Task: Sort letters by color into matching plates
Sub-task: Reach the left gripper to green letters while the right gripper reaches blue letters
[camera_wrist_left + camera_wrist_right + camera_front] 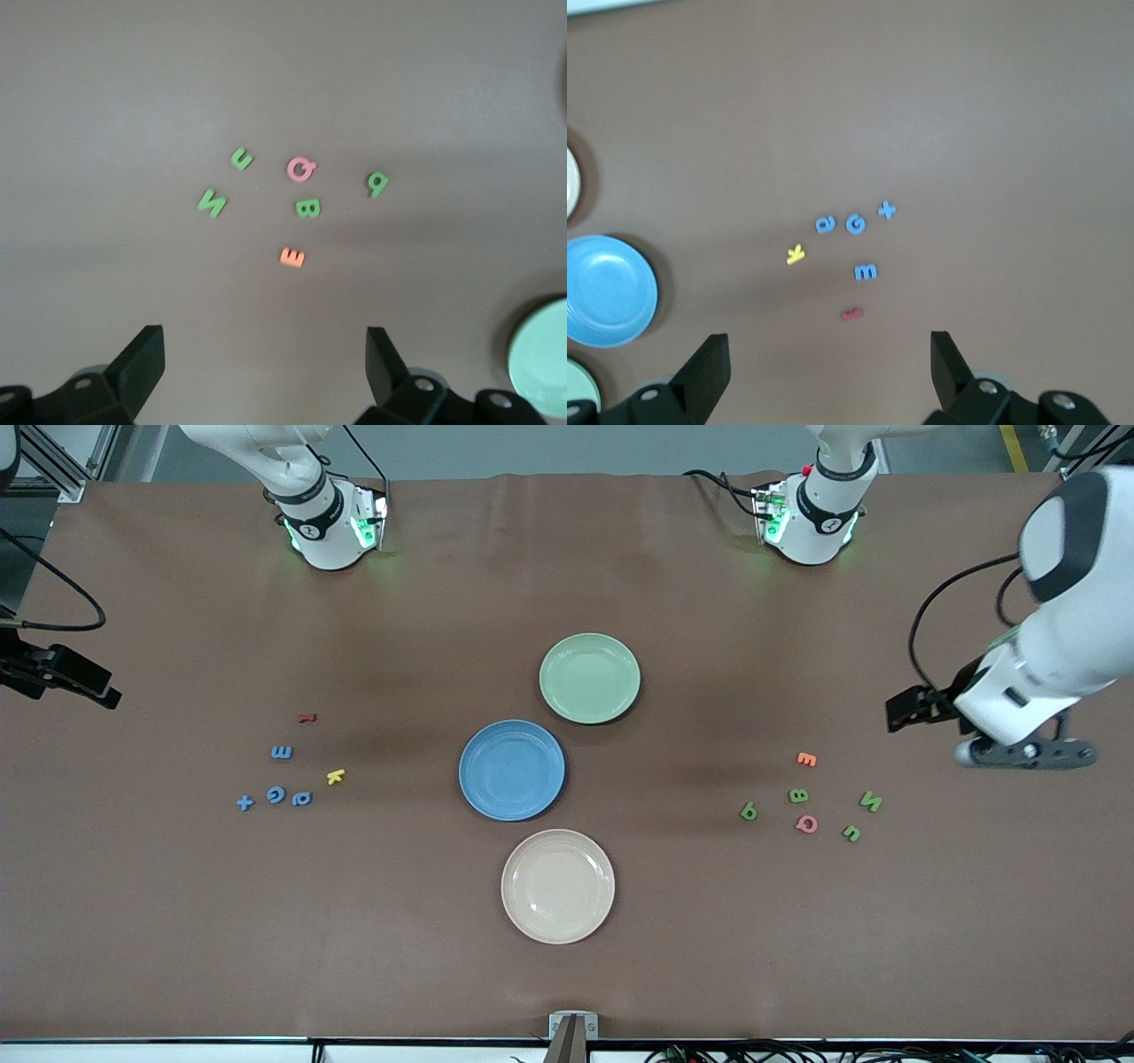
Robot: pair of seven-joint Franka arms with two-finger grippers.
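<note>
A matte brown sheet covers the tabletop (177, 921), creased faintly near the arm bases. Toward the right arm's end lie four blue letters (275, 794), flat foam cut-outs, with a yellow letter (336, 777) and a dark red letter (306, 717) beside them; the right claw (830, 367) hangs over bare tabletop near them, fingers spread wide, holding nothing. Mid-table sit round, shallow plates: blue plate (512, 770), green plate (590, 677), cream plate (558, 886). Toward the left arm's end lie four green letters (799, 795) among an orange letter (806, 759) and a pink letter (806, 824). The left claw (266, 365) hangs near them, equally wide and empty.
</note>
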